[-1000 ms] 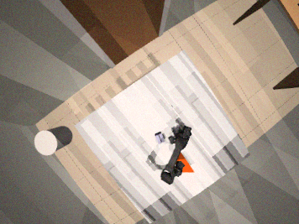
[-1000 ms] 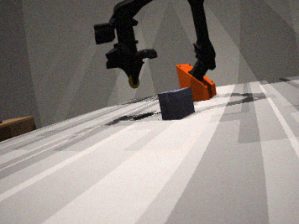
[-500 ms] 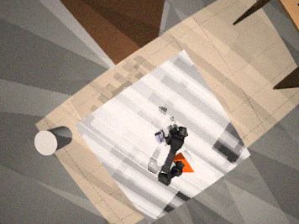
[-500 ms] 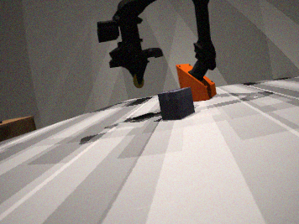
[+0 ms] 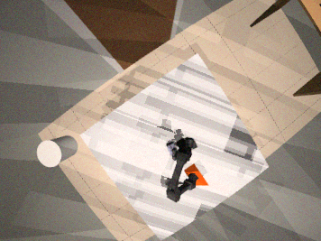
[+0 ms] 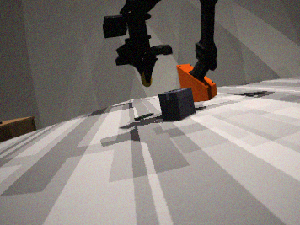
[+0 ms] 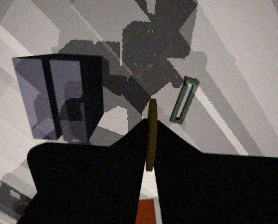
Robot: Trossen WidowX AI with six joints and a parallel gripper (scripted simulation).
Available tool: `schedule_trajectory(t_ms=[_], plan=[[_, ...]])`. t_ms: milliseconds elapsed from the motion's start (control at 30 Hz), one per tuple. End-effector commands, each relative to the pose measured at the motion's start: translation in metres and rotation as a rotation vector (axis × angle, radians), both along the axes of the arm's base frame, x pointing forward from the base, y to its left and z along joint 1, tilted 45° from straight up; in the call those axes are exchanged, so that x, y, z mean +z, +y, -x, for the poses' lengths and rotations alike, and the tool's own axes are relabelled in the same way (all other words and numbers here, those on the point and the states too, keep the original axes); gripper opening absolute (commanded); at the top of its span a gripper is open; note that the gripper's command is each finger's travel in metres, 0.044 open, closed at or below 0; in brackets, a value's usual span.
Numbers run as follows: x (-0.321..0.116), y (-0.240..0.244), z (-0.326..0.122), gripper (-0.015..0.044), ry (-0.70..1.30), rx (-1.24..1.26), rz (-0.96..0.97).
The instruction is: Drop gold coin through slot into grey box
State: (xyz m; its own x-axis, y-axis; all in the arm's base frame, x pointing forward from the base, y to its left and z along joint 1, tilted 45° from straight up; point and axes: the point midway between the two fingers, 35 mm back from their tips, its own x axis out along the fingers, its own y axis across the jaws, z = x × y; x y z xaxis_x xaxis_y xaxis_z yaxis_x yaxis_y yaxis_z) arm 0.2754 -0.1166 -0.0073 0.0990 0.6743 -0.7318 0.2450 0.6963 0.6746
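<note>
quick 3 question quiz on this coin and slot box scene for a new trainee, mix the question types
1. True or false: the gripper is shut on the coin.
2. In the wrist view, the green holder is: A) holding the coin, B) without a coin, C) on top of the box.
3. Fill in: in the exterior view, the coin hangs in the air up and to the ____ of the grey box.

Key: 1 true; 2 B; 3 left.

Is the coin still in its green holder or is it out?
Out. The coin is pinched edge-on in the pincer, raised above the table, and the green holder lies empty beside the grey box.
</note>
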Motion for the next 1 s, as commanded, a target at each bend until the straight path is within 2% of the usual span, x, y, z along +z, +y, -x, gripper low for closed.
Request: schedule_trajectory(t_ms=[0,967], plan=[[0.009,0.008,-0.004,0.0000,-0.004,-0.003,-0.002],[0.059,0.063,-0.020,0.0000,-0.006,0.000,-0.018]])
